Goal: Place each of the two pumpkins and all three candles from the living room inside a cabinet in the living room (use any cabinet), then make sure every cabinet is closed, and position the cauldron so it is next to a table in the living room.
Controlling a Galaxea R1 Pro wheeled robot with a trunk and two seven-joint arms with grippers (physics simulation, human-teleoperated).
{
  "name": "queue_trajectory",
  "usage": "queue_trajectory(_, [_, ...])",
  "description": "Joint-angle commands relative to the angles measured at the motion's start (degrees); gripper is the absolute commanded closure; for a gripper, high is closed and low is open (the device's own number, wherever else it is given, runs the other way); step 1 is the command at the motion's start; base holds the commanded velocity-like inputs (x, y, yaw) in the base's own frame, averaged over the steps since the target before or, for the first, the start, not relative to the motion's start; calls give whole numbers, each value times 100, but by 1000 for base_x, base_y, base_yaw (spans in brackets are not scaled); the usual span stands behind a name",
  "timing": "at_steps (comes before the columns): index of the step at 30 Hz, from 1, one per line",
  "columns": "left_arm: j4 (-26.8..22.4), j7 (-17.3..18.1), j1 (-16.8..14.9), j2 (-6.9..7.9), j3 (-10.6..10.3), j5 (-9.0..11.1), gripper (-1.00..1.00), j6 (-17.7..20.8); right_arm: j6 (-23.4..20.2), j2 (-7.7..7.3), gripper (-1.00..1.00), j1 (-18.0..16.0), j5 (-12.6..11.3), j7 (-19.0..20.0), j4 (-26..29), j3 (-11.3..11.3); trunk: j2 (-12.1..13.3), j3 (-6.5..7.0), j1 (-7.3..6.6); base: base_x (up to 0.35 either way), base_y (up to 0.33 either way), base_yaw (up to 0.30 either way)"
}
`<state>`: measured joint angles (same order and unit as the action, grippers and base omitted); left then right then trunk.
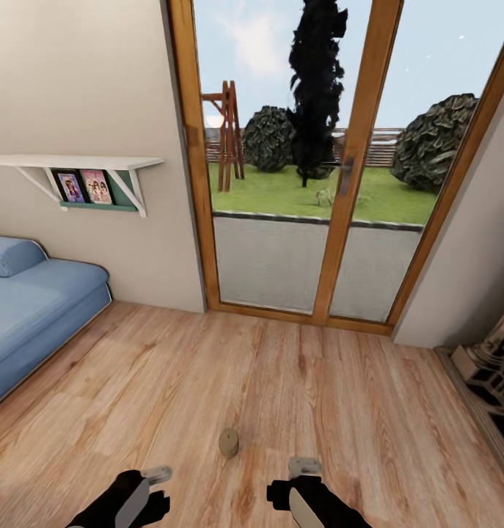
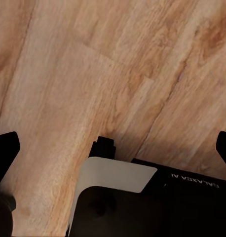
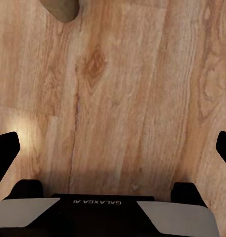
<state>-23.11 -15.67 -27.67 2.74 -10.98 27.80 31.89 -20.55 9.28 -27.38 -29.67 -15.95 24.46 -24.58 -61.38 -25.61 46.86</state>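
Greyish-tan stubby candle (image 1: 228, 443) lies on wooden floor (image 1: 281, 381); both end effectors spread, empty.

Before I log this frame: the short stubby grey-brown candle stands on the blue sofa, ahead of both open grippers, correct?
Not quite: in the head view the short stubby grey-brown candle stands on the wooden plank floor, not on the blue sofa. It is ahead of the left gripper and right gripper.

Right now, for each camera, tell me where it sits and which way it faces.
Head view: on the head, facing forward and down at the glass door, blue sofa and a candle on the wood floor; both arms show at the bottom edge.
Left wrist view: on the left arm, looking down at floor; dark fingers at the edges.
Right wrist view: on the right arm, looking down at floor; the candle, shared with the head view.
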Motion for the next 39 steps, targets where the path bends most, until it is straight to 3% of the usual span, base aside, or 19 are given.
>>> queue_trajectory(1, [-13, 21, -2, 7, -81, 61, -100, 26, -19, -5, -100, -4, -57, -49, 12, -38, -4, -6, 0, 0, 0, 0])
queue_trajectory(9, [-18, 132, -2, 7, -161, 59, -100, 12, 13, -5, -100, -7, -70, 476, 20, 28, -4, -6, 0, 0, 0, -11])
queue_trajectory(23, [-17, 127, -2, 4, -176, 53, -100, 1, 73, -5, -100, -7, -70, 514, -14, 28, -4, -33, 0, 121, -10, -225])
queue_trajectory(39, [-10, 126, -2, -1, -175, 51, -100, 1, 236, 4, -100, -6, -66, 514, -11, 6, -4, -35, 0, 213, -2, -12])
